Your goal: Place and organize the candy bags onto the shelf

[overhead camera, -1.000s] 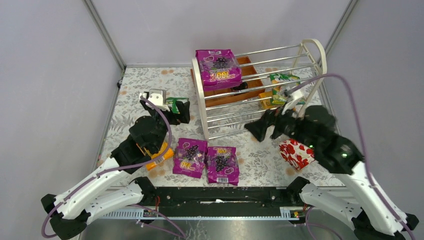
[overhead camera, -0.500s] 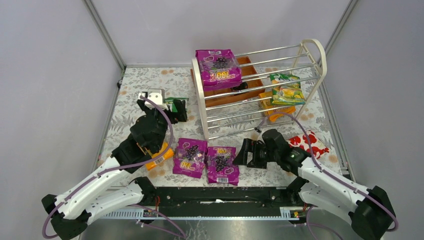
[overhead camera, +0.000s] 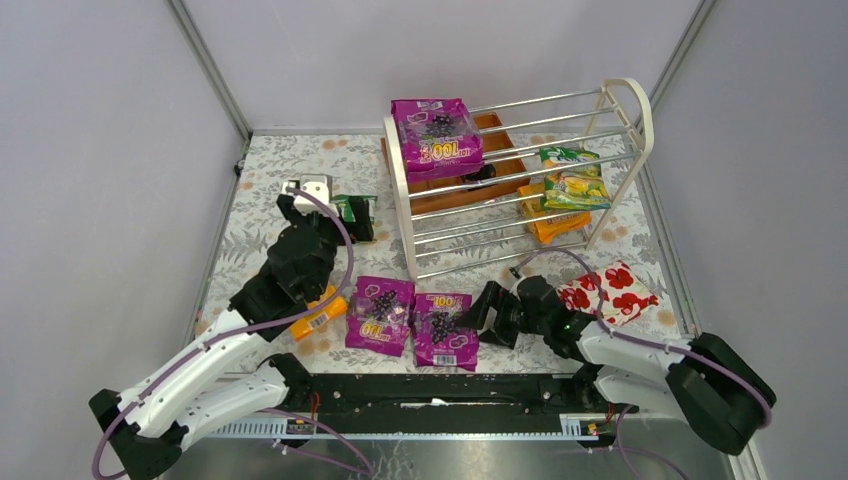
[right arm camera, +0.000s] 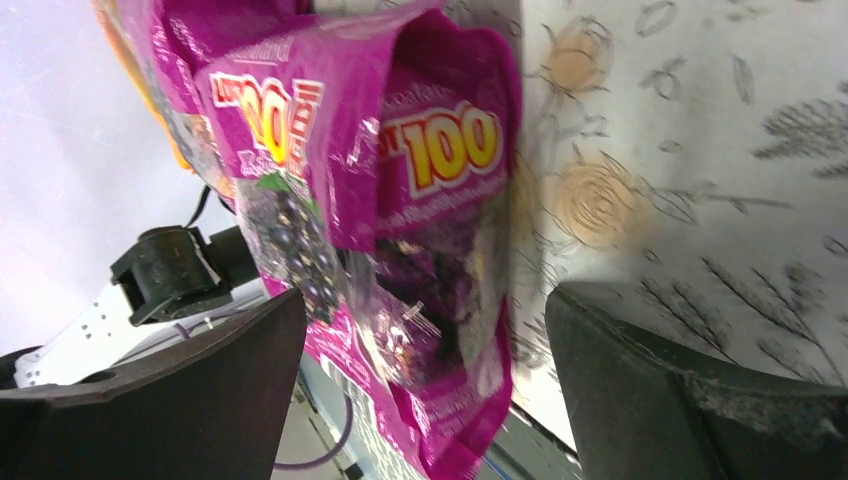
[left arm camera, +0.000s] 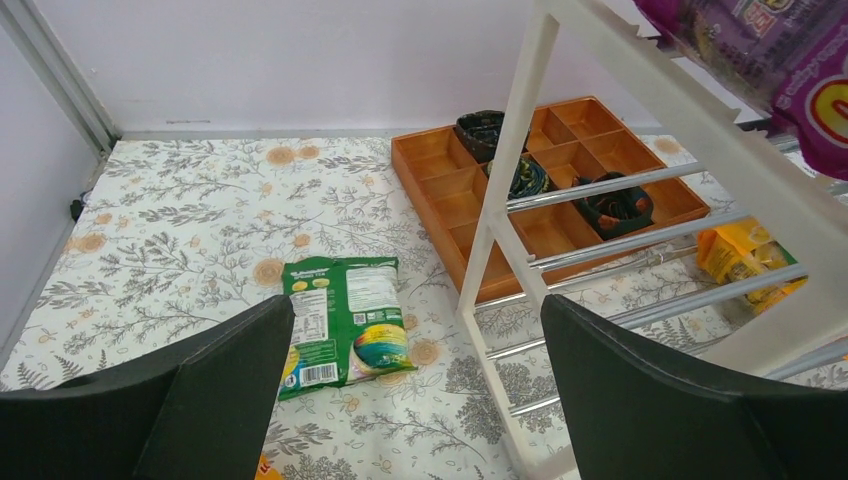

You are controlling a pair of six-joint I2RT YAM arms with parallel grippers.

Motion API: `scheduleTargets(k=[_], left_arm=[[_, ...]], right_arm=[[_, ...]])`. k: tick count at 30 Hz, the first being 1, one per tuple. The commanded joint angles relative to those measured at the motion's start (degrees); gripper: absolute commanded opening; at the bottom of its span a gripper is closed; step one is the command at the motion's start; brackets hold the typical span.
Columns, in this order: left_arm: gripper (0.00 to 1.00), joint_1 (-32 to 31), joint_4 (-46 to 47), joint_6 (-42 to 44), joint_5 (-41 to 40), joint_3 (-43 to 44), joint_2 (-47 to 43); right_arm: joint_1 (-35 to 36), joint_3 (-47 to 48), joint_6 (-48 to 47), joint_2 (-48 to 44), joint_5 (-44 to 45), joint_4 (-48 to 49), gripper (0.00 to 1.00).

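Shelf: the white-framed shelf [overhead camera: 401,200] stands at the far right of the flowered table [overhead camera: 260,170], with its chrome rods running left to right.
Top magenta bag: the top magenta bag [overhead camera: 437,137] lies on the shelf's highest rods at its left end.
Green-yellow bag: the green-yellow bag [overhead camera: 572,178] rests on a middle tier near the shelf's right end.
Orange bag: the orange bag [overhead camera: 548,222] sits low under that tier; whether it lies on the rods or on the table cannot be told.
Green-white bag: the green-white bag [left arm camera: 345,325] lies flat on the table, just left of the shelf's left panel.
Magenta pair: the left magenta bag [overhead camera: 381,314] and the right magenta bag [overhead camera: 443,328] lie side by side in front of the shelf.
Second orange bag: the second orange bag [overhead camera: 322,310] lies left of that pair, partly under the left arm.
Left gripper: the left gripper [left arm camera: 418,310] is spread wide and holds nothing, poised above the green-white bag, left of the shelf.
Right gripper: the right gripper [right arm camera: 420,300] is also spread wide and holds nothing, low in front of the shelf, facing the right magenta bag's edge; contact cannot be told.
Heart-patterned package: the heart-patterned package [overhead camera: 610,292] lies in front of the shelf's right end.
Brown tray: the brown tray [left arm camera: 470,200] lies behind the shelf.
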Motion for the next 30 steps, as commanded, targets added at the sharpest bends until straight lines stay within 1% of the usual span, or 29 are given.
scheduleTargets(k=[1,4,6,8,12,15,17,21,25,26,28,30], left_arm=[[0.99,0.9,2.2,-0.8,1.7,0.2,-0.2],[0.99,1.0,2.4,-0.8,1.8,0.1,-0.3],[0.99,1.2,2.4,-0.9,2.0,0.1,-0.2],[0.99,1.2,2.4,-0.9,2.1,0.0,0.2],[0.99,1.4,2.3,-0.8,2.2,0.1,0.5],[0.99,1.3,2.3,-0.8,2.3,0.1,0.6],[0.99,1.4,2.3,-0.8,2.3,0.1,0.6],[0.99,1.3,2.2,-0.9,2.5,0.1,0.4],[0.99,1.4,2.0,-0.9,2.5,0.0,0.3],[0.99,1.4,2.0,-0.9,2.5,0.1,0.3],[0.99,1.4,2.0,-0.9,2.5,0.1,0.3],[0.99,1.4,2.0,-1.0,2.6,0.1,0.3]], right_arm=[[2.4,-1.7,0.8,5.9,5.8,12.4,0.95],[3.2,-2.6,0.4,10.6,7.9,18.8,0.86],[3.9,-3.8,0.3,13.6,9.2,24.8,0.77],[5.4,-4.8,-1.3,16.1,11.4,31.5,0.74],[7.7,-5.1,-4.5,19.0,15.4,37.4,0.67],[8.4,-6.1,-4.2,21.4,16.7,42.7,0.62],[8.5,-6.3,-4.0,22.9,17.5,44.3,0.57],[8.5,-6.3,-4.3,23.3,17.5,44.6,0.52],[8.5,-7.4,-4.5,19.4,18.0,42.5,0.43],[8.5,-7.5,-4.7,17.5,18.1,40.8,0.4],[8.5,-7.2,-5.5,13.0,18.1,34.5,0.35],[8.5,-5.8,-7.3,7.2,18.1,26.4,0.31]])
